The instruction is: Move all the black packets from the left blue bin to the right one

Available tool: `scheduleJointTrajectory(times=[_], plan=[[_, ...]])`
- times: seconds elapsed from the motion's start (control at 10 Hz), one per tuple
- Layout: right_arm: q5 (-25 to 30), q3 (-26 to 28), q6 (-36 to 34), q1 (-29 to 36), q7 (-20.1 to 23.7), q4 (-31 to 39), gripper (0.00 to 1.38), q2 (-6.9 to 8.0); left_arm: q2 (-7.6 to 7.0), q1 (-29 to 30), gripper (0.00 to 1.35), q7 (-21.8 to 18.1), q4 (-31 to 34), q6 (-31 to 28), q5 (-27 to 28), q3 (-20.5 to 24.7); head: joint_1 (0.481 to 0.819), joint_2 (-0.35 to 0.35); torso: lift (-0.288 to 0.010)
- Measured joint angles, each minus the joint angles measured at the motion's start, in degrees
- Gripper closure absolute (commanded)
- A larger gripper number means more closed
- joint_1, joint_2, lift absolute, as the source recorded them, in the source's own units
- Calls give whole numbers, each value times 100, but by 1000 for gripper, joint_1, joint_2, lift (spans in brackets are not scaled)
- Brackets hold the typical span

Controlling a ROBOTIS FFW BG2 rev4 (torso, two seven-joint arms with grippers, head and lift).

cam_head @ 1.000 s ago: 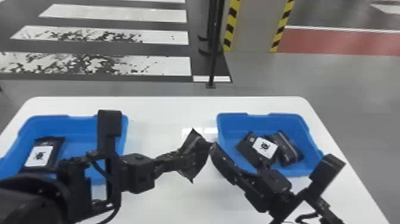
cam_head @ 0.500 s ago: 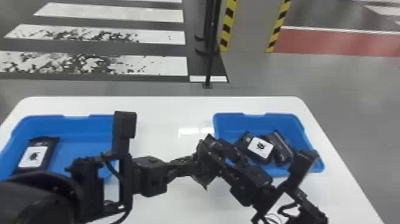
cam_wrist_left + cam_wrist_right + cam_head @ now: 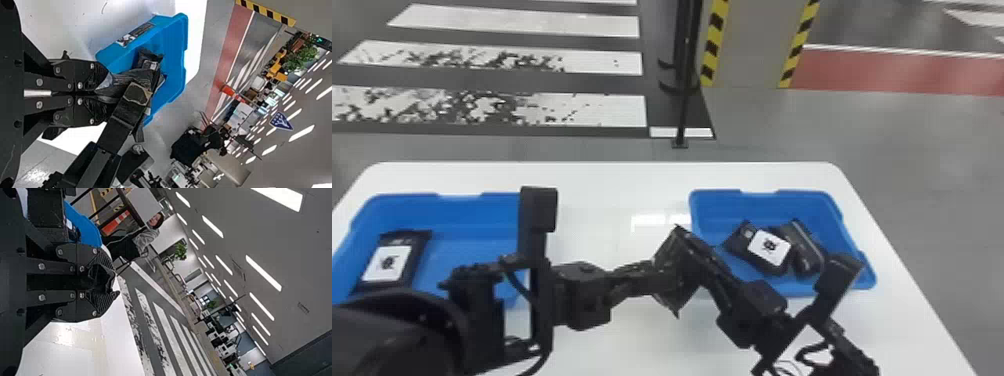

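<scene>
Out beyond the table (image 3: 612, 187) ran a crosswalk (image 3: 592, 25), its nearest bars patchy with black; near its end stood a black pole (image 3: 684, 107), then came yellow-and-black hazard stripes (image 3: 714, 46), a red floor strip (image 3: 887, 72), even an orange traffic cone (image 3: 228, 90)!

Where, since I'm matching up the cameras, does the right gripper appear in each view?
Head view: right gripper, just right of centre, beside the right blue bin.
Left wrist view: left of centre, over that bin's lower part.
Right wrist view: left side, at mid-height.
Shared landmark: the white table.
</scene>
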State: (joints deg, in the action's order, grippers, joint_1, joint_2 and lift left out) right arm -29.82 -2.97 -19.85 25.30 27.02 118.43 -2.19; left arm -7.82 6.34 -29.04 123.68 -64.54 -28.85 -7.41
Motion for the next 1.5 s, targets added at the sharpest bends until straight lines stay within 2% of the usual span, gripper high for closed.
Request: scheduleJointTrajectory(times=[0.1,0.2,0.4,0.7,1.0,1.1,1.2,1.3,1.4,1.5], plan=[[-31,1,25,-4,4,-6,1271,3,30,62,208,12,0,18,-19,85,695,-102,-139],[-68,41,51,-21,3,-7,1271,4,59,182,67,13,0,71,-28,219,695,-94,-139],[-65,303,62,-173,-3,-128,1271,-26,52,458,168,4,16,230,-119,443,695,-106,-139],[14,719,59,-773,-5,-729,1271,-207,-30,1040,173,-1,422,418,-483,708,695,-151,-139],[343,1121,59,-1505,-16,-1648,1248,-396,8,1523,174,9,930,435,-660,1104,695,-186,-139],[577,1320,62,-1669,-65,-1882,1024,-409,15,1638,174,13,1054,486,-727,1198,695,-211,-139],[718,1490,62,-1748,-85,-2035,542,-412,18,1717,170,13,1125,584,-770,1276,695,-238,-139],[764,1572,67,-1727,-86,-2067,245,-411,23,1774,174,17,1166,680,-778,1388,695,-240,-139],[795,1594,68,-1591,-120,-1956,64,-390,23,1794,174,21,1182,721,-757,1532,695,-234,-139],[844,1605,75,-1358,-194,-1707,105,-334,14,1791,174,21,1191,748,-753,1711,695,-216,-139]])
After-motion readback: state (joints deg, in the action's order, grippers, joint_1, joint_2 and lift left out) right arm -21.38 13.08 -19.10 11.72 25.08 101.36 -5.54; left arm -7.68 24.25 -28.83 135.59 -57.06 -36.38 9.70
